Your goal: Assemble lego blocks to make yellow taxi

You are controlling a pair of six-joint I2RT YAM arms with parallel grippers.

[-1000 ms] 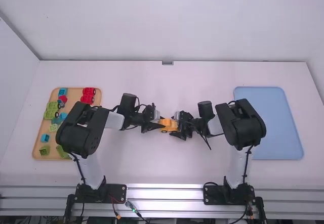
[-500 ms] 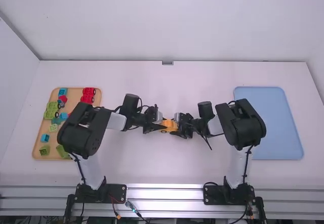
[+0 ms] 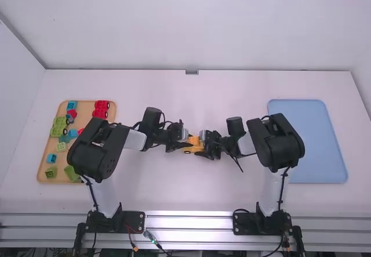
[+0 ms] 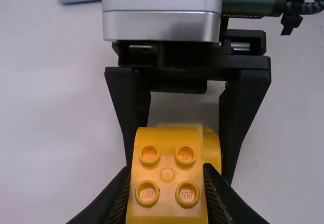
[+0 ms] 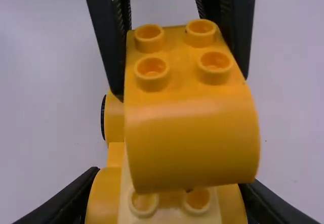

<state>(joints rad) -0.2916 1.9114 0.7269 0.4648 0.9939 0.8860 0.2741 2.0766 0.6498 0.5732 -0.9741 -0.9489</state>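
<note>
Between fingers of the left gripper [image 4: 166, 171], closed on its sides, the curved yellow block [image 4: 167, 153] is held over the wheeled yellow base [image 5: 169, 211], clamped by the right gripper [image 5: 169, 186] at table [image 3: 185, 193] centre. Assembly seems nearly done; seating unclear, release left.

High view looks down from afar; wrist views face inward, close.

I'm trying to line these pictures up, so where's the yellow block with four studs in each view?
High view: yellow block around mid-table, between the left hand and right hand; its outline blends into the yellow below.
Left wrist view: bottom middle, studs toward the camera.
Right wrist view: centre, large, its far end between the left hand's fingers.
Shared landmark: the yellow wheeled base, close to the block.
</note>
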